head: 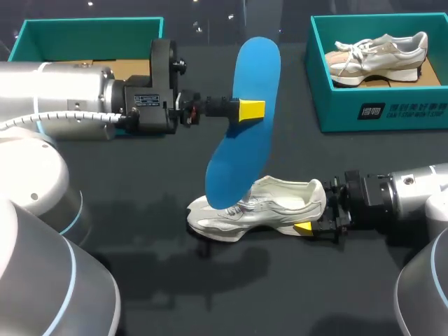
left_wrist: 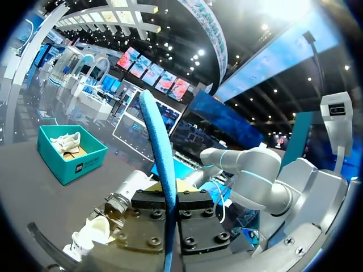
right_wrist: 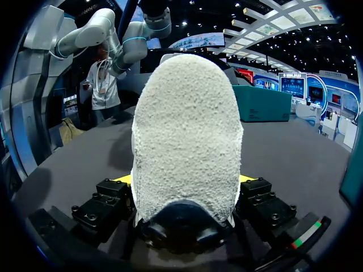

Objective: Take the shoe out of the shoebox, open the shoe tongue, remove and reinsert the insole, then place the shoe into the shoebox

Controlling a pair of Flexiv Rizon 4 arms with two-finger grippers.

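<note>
1. The left gripper (head: pixel 246 110) is pinching the blue insole (head: pixel 246 140) near its mid-length, one finger on each face. The insole is in the air over the middle of the surface (head: pixel 294 294), standing nearly on end. In the head view its lower end overlaps the forepart of the white shoe (head: pixel 269 204). I cannot tell whether they touch.
2. The white shoe rests on its sole near the middle of the surface, with its toe toward the left edge.
3. The right gripper (head: pixel 313 217) is clamped on the shoe's heel. The right wrist view shows a finger against each side of it.
4. The teal shoebox (head: pixel 336 105) stands open at the far right corner, with a second shoe (head: pixel 378 54) lying inside.
5. A second teal box (head: pixel 84 29) stands at the far left corner, partly hidden by the left arm.
</note>
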